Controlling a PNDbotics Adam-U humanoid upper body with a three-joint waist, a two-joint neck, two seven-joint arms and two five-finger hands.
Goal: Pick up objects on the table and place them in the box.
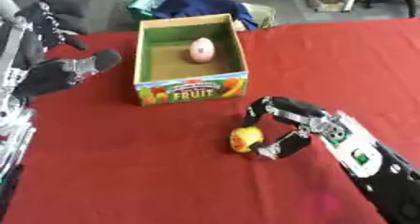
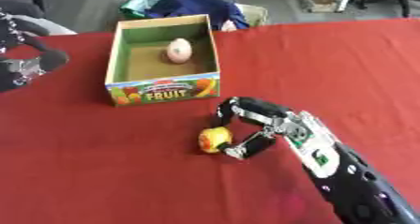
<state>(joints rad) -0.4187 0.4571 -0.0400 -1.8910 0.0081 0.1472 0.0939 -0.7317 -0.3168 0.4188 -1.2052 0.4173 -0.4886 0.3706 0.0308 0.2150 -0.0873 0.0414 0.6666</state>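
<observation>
Black curled fingers (image 1: 261, 107) and thumb of the right hand (image 1: 297, 120) bracketed a yellow-and-red fruit (image 1: 245, 139) on the red tablecloth (image 1: 123, 171), just touching it, near the front of the cardboard fruit box (image 1: 190, 92). Inside that box lay a pink egg-shaped object (image 1: 202, 49). At the left edge the left hand (image 1: 70, 70) hovered with relaxed fingers, holding nothing.
</observation>
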